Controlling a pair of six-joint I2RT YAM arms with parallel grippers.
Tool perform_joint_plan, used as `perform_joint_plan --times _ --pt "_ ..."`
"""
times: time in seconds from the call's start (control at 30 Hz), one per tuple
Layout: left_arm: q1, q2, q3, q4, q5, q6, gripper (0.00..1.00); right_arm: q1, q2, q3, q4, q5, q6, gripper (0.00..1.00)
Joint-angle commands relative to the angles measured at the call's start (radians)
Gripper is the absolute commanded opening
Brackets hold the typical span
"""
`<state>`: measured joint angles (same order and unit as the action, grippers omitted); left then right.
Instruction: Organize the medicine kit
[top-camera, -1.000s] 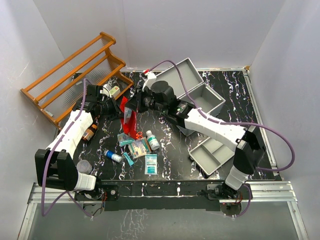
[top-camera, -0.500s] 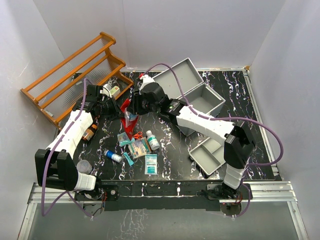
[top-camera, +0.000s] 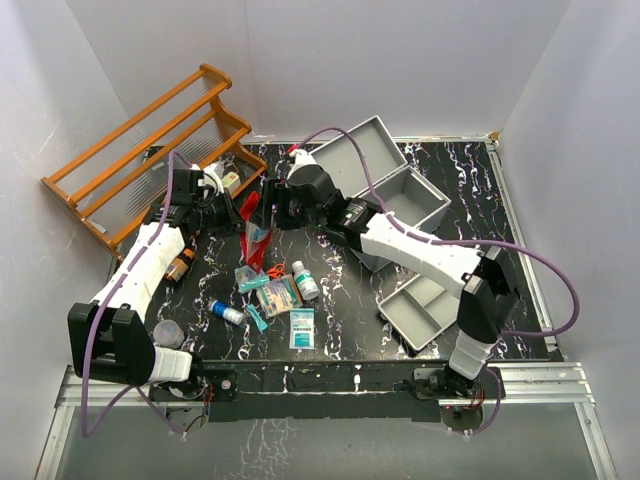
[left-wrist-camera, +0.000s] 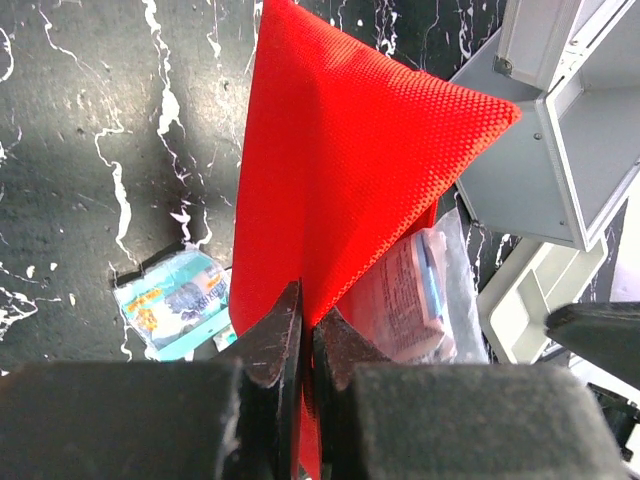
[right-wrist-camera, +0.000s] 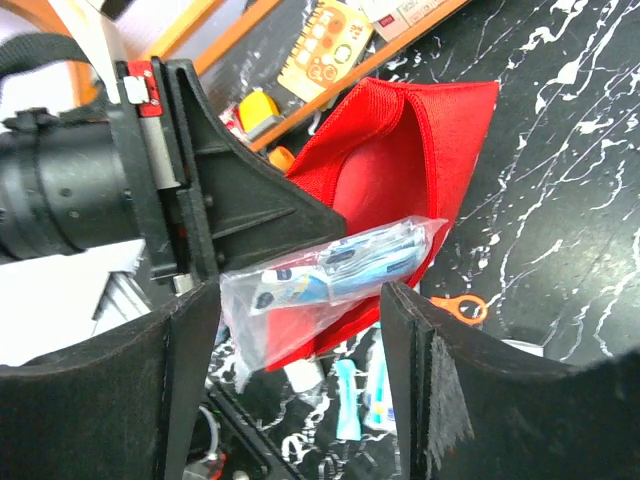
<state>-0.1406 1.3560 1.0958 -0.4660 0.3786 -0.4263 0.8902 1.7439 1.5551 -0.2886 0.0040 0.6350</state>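
Observation:
The medicine kit (top-camera: 400, 195) is a light-grey metal case standing open at the back right, its lid (top-camera: 355, 150) tipped back. Left of it, my left gripper (top-camera: 240, 215) is shut on the edge of a red fabric pouch (left-wrist-camera: 340, 170), holding it up off the table with its mouth open. A clear plastic bag of packets (right-wrist-camera: 330, 270) sticks halfway out of the red pouch (right-wrist-camera: 400, 160). My right gripper (right-wrist-camera: 300, 297) is open, its fingers on either side of the bag and apart from it. From above, the right gripper (top-camera: 265, 210) faces the red pouch (top-camera: 258, 240).
An orange-brown wooden rack (top-camera: 150, 150) leans at the back left. Loose on the table lie a small white bottle (top-camera: 305, 280), orange scissors (top-camera: 275, 268), packets (top-camera: 300, 327) and a blue tube (top-camera: 226, 312). A grey divided tray (top-camera: 425, 305) sits at the front right.
My right gripper has opened and let go of the clear bag, which now rests in the pouch's mouth. The left gripper still holds the pouch, a little higher.

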Motion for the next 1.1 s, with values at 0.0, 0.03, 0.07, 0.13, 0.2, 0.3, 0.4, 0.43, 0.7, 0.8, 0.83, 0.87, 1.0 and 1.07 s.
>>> perform_joint_plan --times 0.0,0.03,0.07,0.13,0.2,0.3,0.4,0.43,0.7,0.8,0.83,0.87,1.0,1.07 --pt "0.0 -0.055 -0.019 0.057 -0.024 0.039 0.0 0.004 -0.103 -0.023 0.071 0.059 0.139 0.63" --pt "0.0 -0.056 -0.025 0.071 -0.03 0.042 0.0 0.004 -0.109 -0.033 0.071 0.079 0.172 0.63" --pt "-0.001 -0.059 -0.032 0.086 -0.032 0.047 0.0 0.004 -0.117 -0.044 0.069 0.098 0.204 0.63" --pt "-0.001 -0.066 -0.043 0.118 -0.029 0.058 0.0 0.004 -0.125 -0.054 0.064 0.122 0.286 0.61" --pt "-0.001 -0.075 -0.052 0.144 -0.03 0.076 0.0 0.004 -0.118 -0.047 0.049 0.129 0.354 0.59" --pt "-0.001 -0.085 -0.051 0.161 -0.052 0.114 0.0 0.004 -0.072 0.012 -0.012 0.116 0.414 0.54" --pt "-0.001 -0.094 -0.046 0.174 -0.049 0.169 0.0 0.004 -0.015 0.075 -0.063 0.086 0.434 0.5" --pt "-0.001 -0.099 -0.045 0.178 -0.049 0.18 0.0 0.004 -0.01 0.085 -0.064 0.075 0.434 0.48" --pt "-0.01 -0.104 -0.027 0.141 -0.058 0.245 0.0 0.007 0.087 0.166 -0.111 0.065 0.296 0.33" --pt "-0.011 -0.103 -0.021 0.136 -0.053 0.228 0.0 0.011 0.108 0.173 -0.128 0.072 0.253 0.29" --pt "-0.011 -0.101 -0.02 0.136 -0.05 0.218 0.0 0.012 0.112 0.167 -0.119 0.066 0.24 0.24" --pt "-0.013 -0.099 -0.018 0.135 -0.046 0.209 0.0 0.013 0.115 0.162 -0.109 0.056 0.228 0.18" --pt "-0.015 -0.091 -0.012 0.125 -0.032 0.179 0.0 0.015 0.134 0.162 -0.08 0.026 0.189 0.08" --pt "-0.016 -0.09 -0.012 0.121 -0.03 0.171 0.0 0.015 0.146 0.165 -0.062 0.011 0.172 0.05"
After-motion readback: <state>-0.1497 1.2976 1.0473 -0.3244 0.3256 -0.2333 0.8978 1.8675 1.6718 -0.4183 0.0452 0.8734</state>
